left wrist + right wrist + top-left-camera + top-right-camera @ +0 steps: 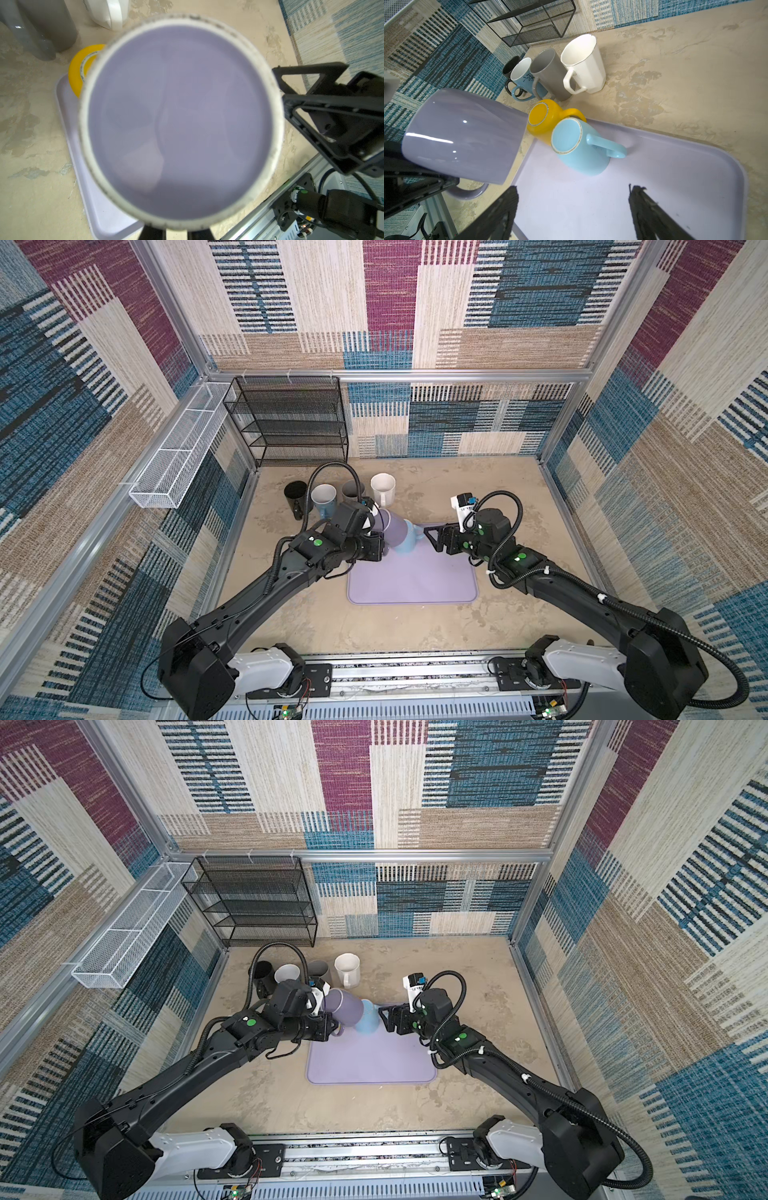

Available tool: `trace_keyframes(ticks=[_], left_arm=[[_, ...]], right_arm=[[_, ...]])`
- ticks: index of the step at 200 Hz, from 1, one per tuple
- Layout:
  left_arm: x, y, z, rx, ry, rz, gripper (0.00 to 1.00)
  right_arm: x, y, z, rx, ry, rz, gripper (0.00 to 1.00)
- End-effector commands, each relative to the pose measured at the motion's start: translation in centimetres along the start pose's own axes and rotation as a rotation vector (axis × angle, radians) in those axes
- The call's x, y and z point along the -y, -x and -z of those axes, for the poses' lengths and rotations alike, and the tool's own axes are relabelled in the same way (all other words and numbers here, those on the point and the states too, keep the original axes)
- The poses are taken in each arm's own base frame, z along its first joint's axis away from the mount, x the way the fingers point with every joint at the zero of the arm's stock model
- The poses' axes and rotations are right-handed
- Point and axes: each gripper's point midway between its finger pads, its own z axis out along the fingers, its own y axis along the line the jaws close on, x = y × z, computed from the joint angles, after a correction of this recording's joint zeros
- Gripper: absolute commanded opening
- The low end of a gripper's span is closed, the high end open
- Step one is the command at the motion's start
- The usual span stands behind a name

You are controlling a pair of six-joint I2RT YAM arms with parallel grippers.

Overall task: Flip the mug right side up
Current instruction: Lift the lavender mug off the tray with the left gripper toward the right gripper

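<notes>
A white mesh basket [178, 448] hangs on the left wall beside a black wire rack [286, 423]. Four mugs stand upright in a row on the beige tabletop [478, 497] in front of the rack: a black mug [296, 491], a blue mug with a white interior [324, 495], a grey mug [550, 74] and a white faceted mug [383, 487]. The left gripper [334, 1028] is clamped narrowly on the handle of the purple mug [397, 529], holding it in the air, tipped roughly onto its side above the far left corner of the lavender tray [415, 580]. The left wrist view is filled by the mug's base. Below it, a yellow mug [544, 118] and a light blue mug [577, 145] sit upside down just beside each other at that corner. To their right, the right gripper [432, 537] hovers over the tray with its jaws spread wide and nothing between them.
</notes>
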Motion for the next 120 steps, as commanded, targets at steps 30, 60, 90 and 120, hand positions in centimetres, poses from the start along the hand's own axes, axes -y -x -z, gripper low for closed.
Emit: trace_keyframes(ticks=[30,60,90,120], left_arm=[[1.4,5.6,2.5,0.216,-0.224,0.012,0.0],[1.9,7.3,4.1,0.29,-0.314,0.013,0.0],[2.7,8.4,5.4,0.354,-0.424,0.028,0.0],[4.0,8.8,6.2,0.379,-0.542,0.021,0.0]], right_arm=[[-3.8,1.4,0.5,0.062,0.21,-0.027,0.85],[-6.0,1.7,1.0,0.08,0.345,-0.041,0.85],[-7.6,2.3,1.6,0.098,0.446,-0.043,0.84],[-9.3,2.7,2.5,0.114,0.552,-0.043,0.84]])
